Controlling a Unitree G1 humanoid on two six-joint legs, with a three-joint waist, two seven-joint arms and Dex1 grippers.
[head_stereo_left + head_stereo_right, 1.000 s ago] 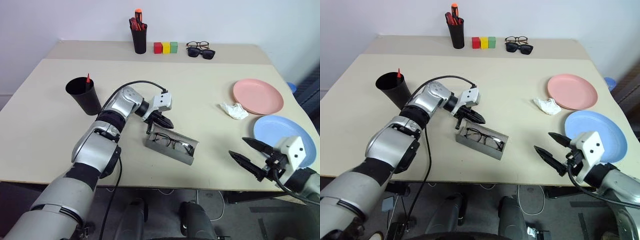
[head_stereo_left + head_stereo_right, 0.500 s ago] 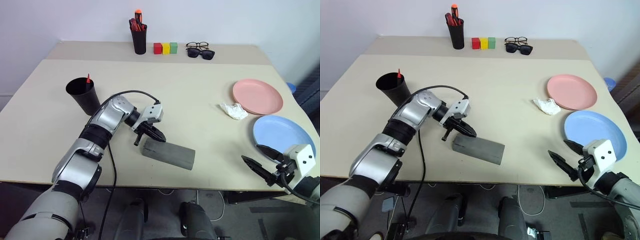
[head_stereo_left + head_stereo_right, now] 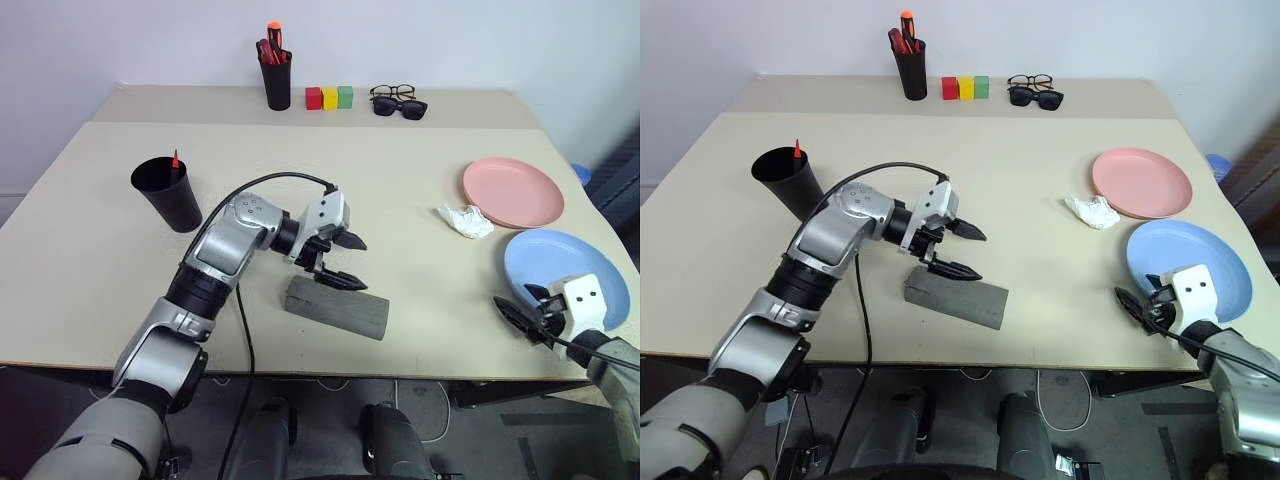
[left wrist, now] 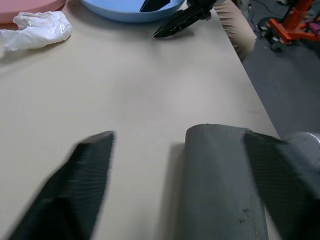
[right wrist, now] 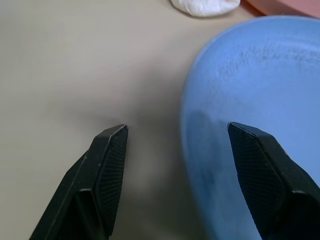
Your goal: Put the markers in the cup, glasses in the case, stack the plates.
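On the wide beige surface (image 3: 400, 180) the two plates lie at the robot's right side: the salmon pink plate (image 3: 514, 192) further back and the light blue plate (image 3: 565, 262) nearer the front edge, close together but apart. Both look light, stiff and smooth, so a hold on the thin rim seems the best, with one finger under the edge; the shallow plastic could slide away if it is pushed flat. The right pincer (image 3: 522, 314) stands with its jaws apart at the near rim of the blue plate, and the rim is between them. The grey case (image 3: 337, 307) lies closed near the front middle; its rounded hard shell looks rigid and a little slippery. The left pincer (image 3: 345, 262) hangs above the case's middle, its jaws wide and empty. The black cup (image 3: 167, 193) stands upright at the left, with a red tip (image 3: 176, 158) of a marker showing over its rim. A crumpled white tissue (image 3: 468, 221) lies near the pink plate. It seems that stacking the plates is the step left.
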